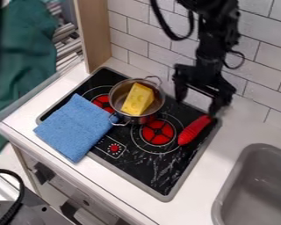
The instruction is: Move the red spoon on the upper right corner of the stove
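The black gripper (196,107) hangs over the back right part of the stove (147,169), its two fingers spread wide apart. A red spoon (192,131) lies slanted along the stove's right side, to the right of the front right burner. Its upper end is just below the gripper's right finger; whether they touch I cannot tell. Nothing shows between the fingers.
A metal pot (157,105) holding a yellow cheese wedge (137,99) stands at the stove's back middle. The blue cloth (77,127) covers the stove's left front. At right is a grey sink (254,186); behind the counter rises a tiled wall.
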Controlling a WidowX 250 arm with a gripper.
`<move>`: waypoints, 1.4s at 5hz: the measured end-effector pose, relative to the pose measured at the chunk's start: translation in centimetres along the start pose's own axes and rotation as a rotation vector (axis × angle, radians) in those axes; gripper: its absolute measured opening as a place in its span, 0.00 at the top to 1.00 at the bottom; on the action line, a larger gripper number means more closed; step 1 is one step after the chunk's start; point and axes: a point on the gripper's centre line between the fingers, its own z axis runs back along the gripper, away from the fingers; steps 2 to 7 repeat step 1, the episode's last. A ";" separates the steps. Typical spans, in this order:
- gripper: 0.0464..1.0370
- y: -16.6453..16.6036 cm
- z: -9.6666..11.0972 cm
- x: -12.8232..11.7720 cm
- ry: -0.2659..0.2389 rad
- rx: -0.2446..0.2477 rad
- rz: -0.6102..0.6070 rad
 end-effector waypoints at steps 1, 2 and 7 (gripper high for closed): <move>0.03 1.2 1.2 -1.2 -0.015 -0.005 0.003; 0.03 1.2 1.2 -1.2 -0.015 -0.005 0.003; 0.03 1.2 1.2 -1.2 -0.015 -0.005 0.003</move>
